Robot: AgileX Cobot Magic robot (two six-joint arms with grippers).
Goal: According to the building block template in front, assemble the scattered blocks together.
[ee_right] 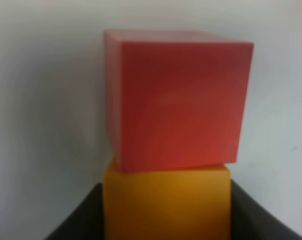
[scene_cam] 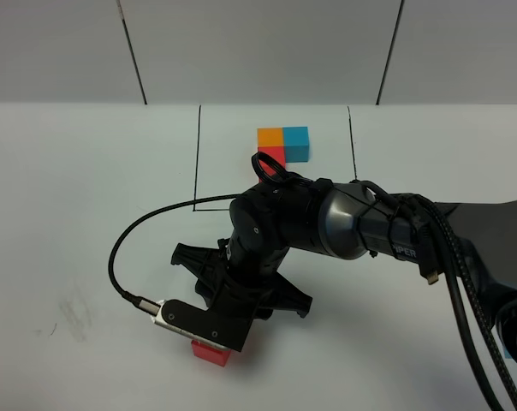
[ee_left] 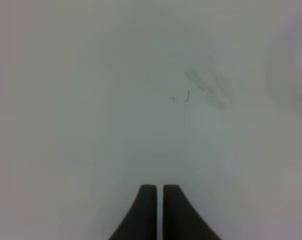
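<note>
The building block template (scene_cam: 282, 144) lies at the back of the table inside a black-line rectangle: orange and cyan-blue cubes side by side, a red one against the orange. My right gripper (scene_cam: 222, 336) reaches across to the front left and points down. In the right wrist view it (ee_right: 166, 215) is shut on a loose orange block (ee_right: 166, 202), one dark finger on each side. That block touches a loose red block (ee_right: 178, 100), whose corner (scene_cam: 211, 352) peeks out under the gripper. My left gripper (ee_left: 158, 192) is shut and empty over bare table.
A black cable (scene_cam: 126, 248) loops from the right wrist camera out over the table's left half. The thick right arm (scene_cam: 353, 223) crosses the middle just in front of the frame. Faint pencil marks (ee_left: 186, 96) lie on the white table.
</note>
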